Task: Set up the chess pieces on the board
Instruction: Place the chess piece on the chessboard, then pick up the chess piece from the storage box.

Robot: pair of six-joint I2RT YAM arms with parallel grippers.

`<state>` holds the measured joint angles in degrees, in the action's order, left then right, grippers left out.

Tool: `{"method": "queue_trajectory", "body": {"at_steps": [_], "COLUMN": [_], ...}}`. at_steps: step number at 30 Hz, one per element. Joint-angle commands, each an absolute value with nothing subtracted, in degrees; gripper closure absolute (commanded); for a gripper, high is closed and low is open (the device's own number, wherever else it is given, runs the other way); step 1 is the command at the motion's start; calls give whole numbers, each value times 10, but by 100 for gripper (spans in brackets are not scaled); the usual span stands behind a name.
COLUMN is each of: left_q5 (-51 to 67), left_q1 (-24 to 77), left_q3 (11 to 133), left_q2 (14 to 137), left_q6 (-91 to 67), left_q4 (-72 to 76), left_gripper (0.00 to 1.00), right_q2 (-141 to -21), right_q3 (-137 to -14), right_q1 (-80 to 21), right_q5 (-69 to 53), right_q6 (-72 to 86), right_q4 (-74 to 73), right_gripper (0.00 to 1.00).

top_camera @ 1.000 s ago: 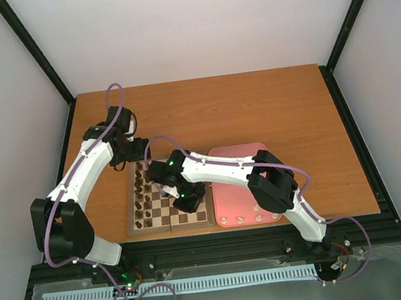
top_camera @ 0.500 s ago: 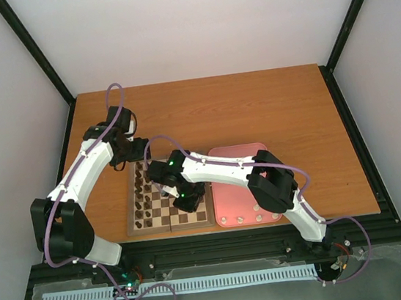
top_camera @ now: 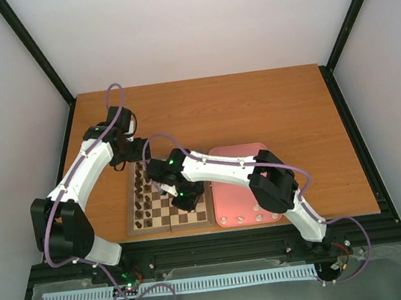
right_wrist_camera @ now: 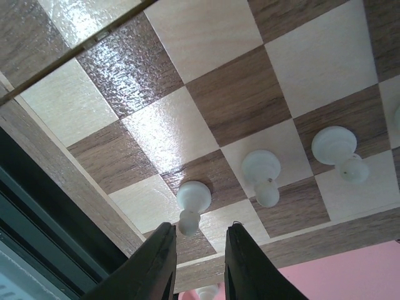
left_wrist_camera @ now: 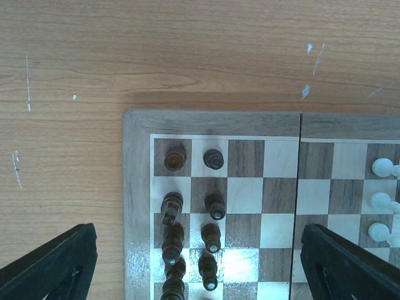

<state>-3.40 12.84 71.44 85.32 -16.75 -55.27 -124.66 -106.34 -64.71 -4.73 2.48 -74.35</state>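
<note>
Chess pieces [right_wrist_camera: 261, 167] stand near the board [right_wrist_camera: 206, 31] edge beside the tray [right_wrist_camera: 350, 275]; right fingers [right_wrist_camera: 153, 262] parted, left fingers [left_wrist_camera: 50, 269] wide apart.

Lit brightly and evenly from overhead, with soft, faint shadows on the orange-brown wooden table [top_camera: 268, 104]. Streaked with white glare across the glossy dark-and-cream checkered wooden chessboard [right_wrist_camera: 206, 94]; blurred at the black fingers [right_wrist_camera: 150, 269] of the right gripper [right_wrist_camera: 200, 230].
</note>
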Motion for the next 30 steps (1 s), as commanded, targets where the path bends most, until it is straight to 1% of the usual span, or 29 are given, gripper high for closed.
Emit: {"method": "queue_trajectory", "body": {"at_steps": [1,10,14,16,17,24,30], "left_q5": [-36,-36,-37,-35,-34,-24,-24], "left_q1": [125,125,125,124,124,125,124], "left_q3": [719,717,717,719,719,724,724], "left_q2": [845,841,840,841,842,848,851], "left_q6": [-171,-171,-171,-171,-171,-172,-171], "left_q4": [-545,-545,-546,-547,-546,-545,-546], "left_gripper": [0,0,0,0,0,0,0], "right_q2": [-1209,-1131,-1074,-1050,-1040,-970,-957], "right_q3": [-1068,-1019,-963,-927,-907,-746,-655], "right_q1": [-653,-652,-642,-613,-594,-425,-359], "right_q5": [-44,-46,11,33,36,2,0], "right_q6": [16,24,44,65,79,137,153], "right_q4": [-744,-756,-765,-770,-770,-700,-661], "right_gripper": [78,74,69,63,62,60,62]}}
